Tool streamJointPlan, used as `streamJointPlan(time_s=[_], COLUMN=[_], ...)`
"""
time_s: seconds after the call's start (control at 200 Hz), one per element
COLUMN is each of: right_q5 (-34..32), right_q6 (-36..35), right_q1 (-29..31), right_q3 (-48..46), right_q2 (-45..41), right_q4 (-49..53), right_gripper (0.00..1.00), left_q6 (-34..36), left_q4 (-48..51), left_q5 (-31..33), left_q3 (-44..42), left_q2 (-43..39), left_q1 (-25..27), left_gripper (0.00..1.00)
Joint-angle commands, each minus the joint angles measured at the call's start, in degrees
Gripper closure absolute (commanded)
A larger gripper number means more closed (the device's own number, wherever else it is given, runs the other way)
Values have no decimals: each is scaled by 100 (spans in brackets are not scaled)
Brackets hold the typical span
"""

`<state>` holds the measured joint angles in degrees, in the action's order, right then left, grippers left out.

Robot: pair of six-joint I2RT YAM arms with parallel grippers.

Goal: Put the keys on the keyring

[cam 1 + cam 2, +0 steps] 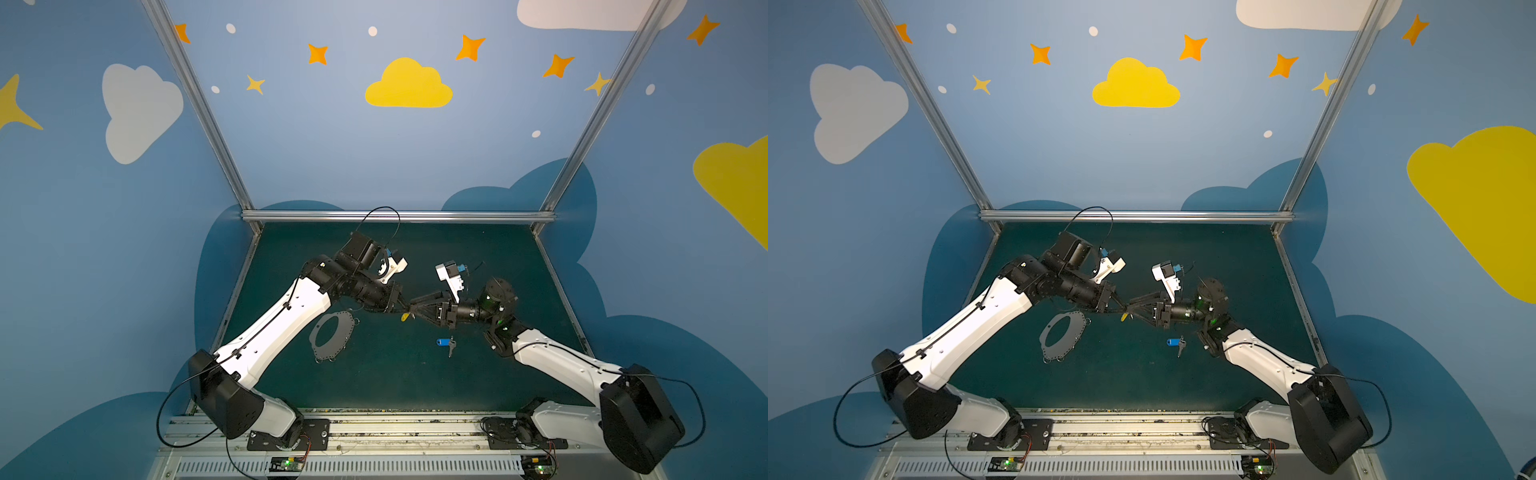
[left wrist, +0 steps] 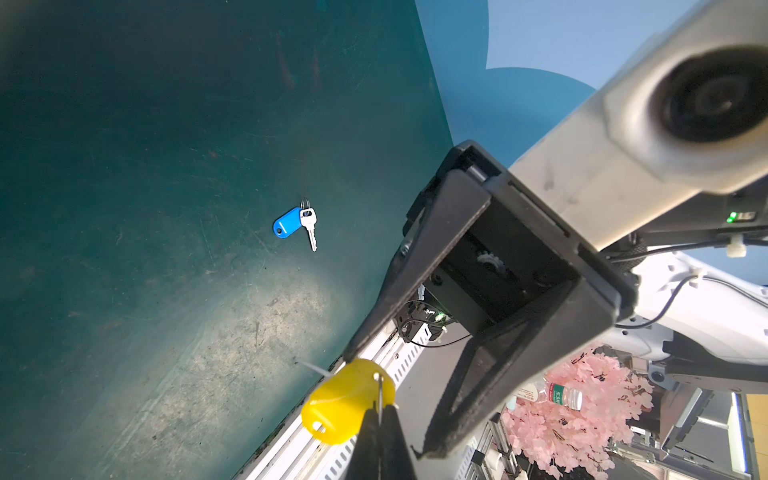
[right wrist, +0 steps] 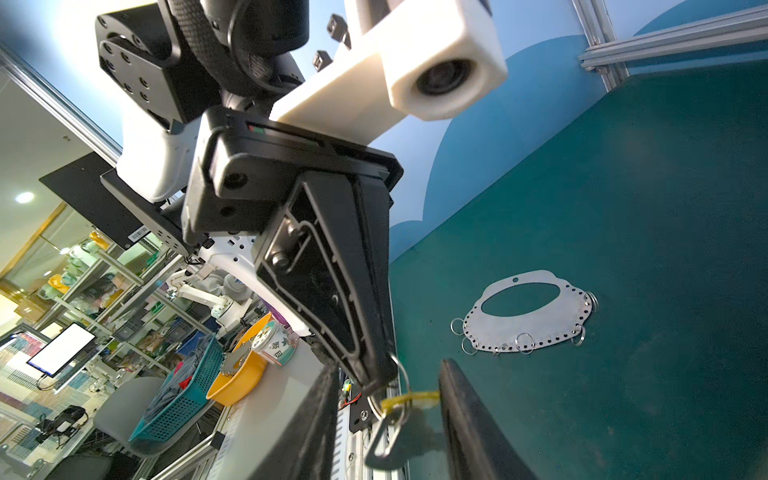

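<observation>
The left gripper and right gripper meet tip to tip above the middle of the dark green surface. The left gripper's jaws are pressed together on the split ring of the yellow-tagged key, which hangs below it, clear of the surface. The right gripper's jaws stand apart on either side of the tag and key. The tag's edge reaches up to one finger, but I cannot tell whether they touch. The blue-tagged key lies flat on the surface, nearer than the grippers and a little to the right, under the right arm's wrist. The keyring, a grey plate with an oval hole and small wire rings along its edge, lies flat left of centre, beside the left forearm.
</observation>
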<state>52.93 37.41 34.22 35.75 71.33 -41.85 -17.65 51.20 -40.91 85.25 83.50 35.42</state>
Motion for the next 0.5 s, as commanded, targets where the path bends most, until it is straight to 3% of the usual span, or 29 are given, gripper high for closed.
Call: streamJointPlan(time_s=[0.0,0.24,0.496], right_q5=[141,142,88], right_q6=[28,92,309], right_q1=[-20,-84,-293], right_q3=[85,97,54], right_q2=[3,0,-217], right_q4=[-227,-264,-481], right_gripper=[60,53,52], left_q6=[25,34,37], left_q4=[-91,-119,-93], left_q5=[-111,-294,-313], left_q3=[27,18,-44], left_q2=[-121,-115,-80], left_q1=[8,8,9], left_gripper=[96,96,96])
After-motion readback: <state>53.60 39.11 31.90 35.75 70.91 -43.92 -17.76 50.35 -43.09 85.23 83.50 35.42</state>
